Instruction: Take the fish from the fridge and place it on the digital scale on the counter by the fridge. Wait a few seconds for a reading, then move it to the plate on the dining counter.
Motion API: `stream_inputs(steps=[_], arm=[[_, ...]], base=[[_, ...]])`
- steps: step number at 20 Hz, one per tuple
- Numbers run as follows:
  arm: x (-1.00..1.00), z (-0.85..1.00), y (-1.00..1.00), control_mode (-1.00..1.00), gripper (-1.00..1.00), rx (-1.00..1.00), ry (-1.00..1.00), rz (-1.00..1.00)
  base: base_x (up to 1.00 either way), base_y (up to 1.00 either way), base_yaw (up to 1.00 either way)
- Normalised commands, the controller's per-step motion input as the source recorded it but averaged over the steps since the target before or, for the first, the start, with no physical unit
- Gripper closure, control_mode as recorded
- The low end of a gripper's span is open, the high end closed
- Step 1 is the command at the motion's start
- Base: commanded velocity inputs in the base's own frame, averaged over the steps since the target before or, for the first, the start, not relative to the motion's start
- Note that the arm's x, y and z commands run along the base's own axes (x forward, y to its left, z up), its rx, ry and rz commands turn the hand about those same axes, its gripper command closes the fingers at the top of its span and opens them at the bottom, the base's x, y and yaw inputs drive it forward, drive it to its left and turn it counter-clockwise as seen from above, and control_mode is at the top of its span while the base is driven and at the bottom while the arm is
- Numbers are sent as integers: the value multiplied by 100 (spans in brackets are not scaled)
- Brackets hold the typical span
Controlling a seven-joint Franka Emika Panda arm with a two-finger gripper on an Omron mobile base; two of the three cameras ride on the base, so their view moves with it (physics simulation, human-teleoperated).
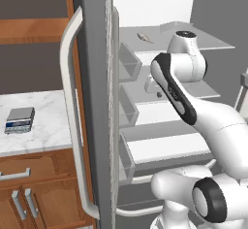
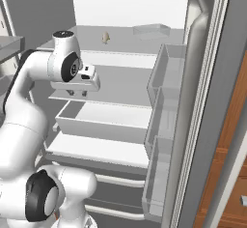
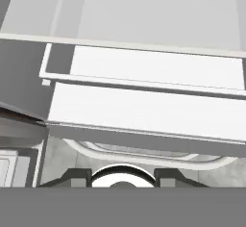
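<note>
Clearly the fish [image 1: 145,37] is a small, slim thing, lying loose on an upper shelf of the open fridge [image 1: 97,102], toward the back; in the right base view it shows as a little tan shape [image 2: 105,37] on that same shelf, with a shallow tray [image 2: 151,30] well apart from it. I would judge it light and fairly stiff, probably a bit slippery, and narrow enough to roll or skid if pushed from one side. The best hold looks like a pinch across the thickest part of its body, at the middle, with the fingers set square to its length; the pointed ends would likely slip out. The gripper [image 2: 77,92] hangs below the wrist, facing down over the lower shelves and a drawer [image 2: 99,121], lower than the fish and well apart from it. Its fingers look spread wide apart and hold nothing. The scale [image 1: 20,119] sits on the counter [image 1: 43,126] beside the fridge, bare on top.
</note>
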Motion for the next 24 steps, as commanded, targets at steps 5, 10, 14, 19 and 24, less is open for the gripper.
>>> stream_inputs(steps=[5, 10, 14, 19, 24], arm=[[-37, 11, 0, -100, -100, 0, -14, 0], [-55, 65, -1, -100, -100, -1, -47, 0], [-23, 72, -7, -100, -100, -2, -44, 0], [0, 63, -5, -100, -100, 0, -33, 0], [14, 48, -4, -100, -100, 0, -23, 0]], base=[[0, 0, 0], [0, 0, 0], [0, 0, 0], [0, 0, 0], [0, 0, 0]])
